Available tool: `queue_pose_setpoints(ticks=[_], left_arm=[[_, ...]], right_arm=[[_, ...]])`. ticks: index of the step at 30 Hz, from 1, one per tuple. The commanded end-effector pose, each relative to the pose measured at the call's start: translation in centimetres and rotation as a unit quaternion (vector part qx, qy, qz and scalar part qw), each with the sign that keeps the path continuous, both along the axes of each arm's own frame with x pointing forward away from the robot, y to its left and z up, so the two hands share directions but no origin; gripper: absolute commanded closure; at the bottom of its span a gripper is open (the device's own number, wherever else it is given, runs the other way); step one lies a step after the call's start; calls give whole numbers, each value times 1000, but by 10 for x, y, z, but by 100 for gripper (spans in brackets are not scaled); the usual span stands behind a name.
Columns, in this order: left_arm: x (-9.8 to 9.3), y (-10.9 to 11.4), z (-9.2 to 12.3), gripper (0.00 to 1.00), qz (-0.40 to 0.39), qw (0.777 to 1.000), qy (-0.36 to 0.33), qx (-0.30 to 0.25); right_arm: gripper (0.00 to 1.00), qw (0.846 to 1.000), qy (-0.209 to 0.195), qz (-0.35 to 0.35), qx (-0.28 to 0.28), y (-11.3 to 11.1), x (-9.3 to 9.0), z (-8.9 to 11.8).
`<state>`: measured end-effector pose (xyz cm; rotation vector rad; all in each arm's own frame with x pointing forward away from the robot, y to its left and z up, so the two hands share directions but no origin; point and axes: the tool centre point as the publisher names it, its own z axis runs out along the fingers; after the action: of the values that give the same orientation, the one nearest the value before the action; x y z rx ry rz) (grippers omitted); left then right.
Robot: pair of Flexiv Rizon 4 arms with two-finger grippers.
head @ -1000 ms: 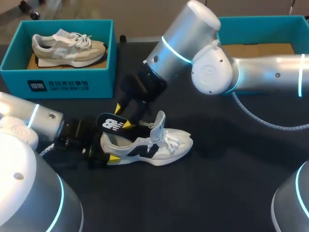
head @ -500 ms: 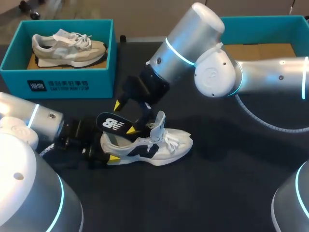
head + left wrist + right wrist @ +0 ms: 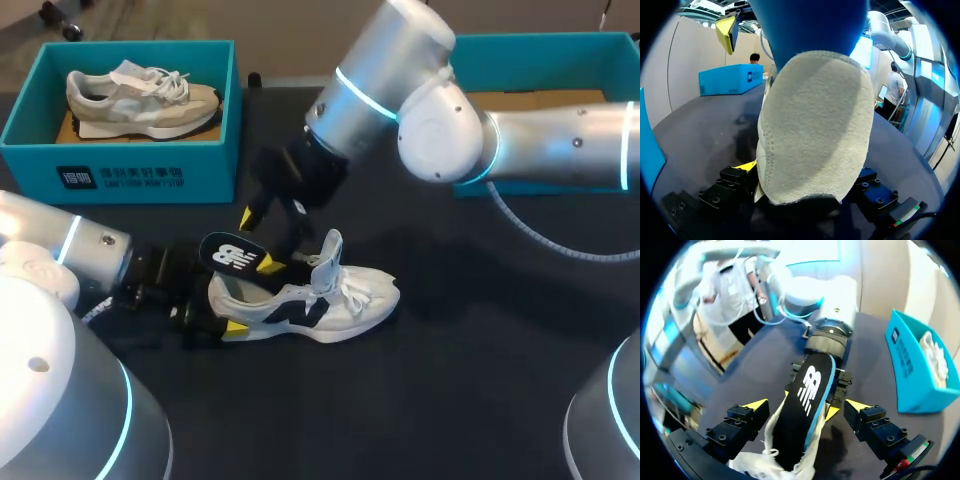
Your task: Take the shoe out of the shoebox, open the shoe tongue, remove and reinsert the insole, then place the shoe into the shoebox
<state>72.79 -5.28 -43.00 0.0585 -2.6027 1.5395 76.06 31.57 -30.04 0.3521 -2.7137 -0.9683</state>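
Note:
A white shoe (image 3: pixel 320 298) with dark side panels lies on the black table, toe to the right, tongue lifted. Its black insole (image 3: pixel 230 254) with a blue edge sticks up out of the heel opening. My left gripper (image 3: pixel 250 297) is shut on the shoe's heel, one yellow tip on each side. In the left wrist view the heel (image 3: pixel 815 125) fills the space between the fingers, under the insole's blue underside (image 3: pixel 805 25). My right gripper (image 3: pixel 272 225) hangs open just above the insole. In the right wrist view the insole (image 3: pixel 807 390) stands between the spread fingers of the right gripper (image 3: pixel 805 405), touching neither.
A teal shoebox (image 3: pixel 120 170) at the back left holds a beige shoe (image 3: pixel 140 98). A second teal box (image 3: pixel 520 50) stands at the back right behind my right arm. The front and right of the table are bare black surface.
My right gripper has opened, let go of the insole and risen slightly away from it. The insole stays propped in the shoe. The left arm and the shoe have not moved.

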Motion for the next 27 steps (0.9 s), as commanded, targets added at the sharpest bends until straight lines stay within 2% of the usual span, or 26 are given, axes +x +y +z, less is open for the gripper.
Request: queue_pose_setpoints(ticks=[1,4,11,14,16,18,20,27], left_arm=[[-1,-4,-8,100,0,1000,0,1],[-1,-4,-8,100,0,1000,0,1],[-1,-4,-8,100,0,1000,0,1],[-1,-4,-8,100,0,1000,0,1],[-1,-4,-8,100,0,1000,0,1],[-1,-4,-8,100,0,1000,0,1],[-1,-4,-8,100,0,1000,0,1],[-1,-4,-8,100,0,1000,0,1]], right_arm=[[0,999,39,-16,-15,1,4,5],[0,996,77,-30,-39,-1,3,6],[0,987,129,-60,-77,-10,-3,11],[14,982,149,-72,-97,-13,-4,11],[34,978,162,-77,-104,-15,-4,10],[45,974,175,-84,-116,-15,-4,8],[49,972,182,-90,-119,-16,-4,7],[51,968,203,-86,-121,-16,-1,-5]])
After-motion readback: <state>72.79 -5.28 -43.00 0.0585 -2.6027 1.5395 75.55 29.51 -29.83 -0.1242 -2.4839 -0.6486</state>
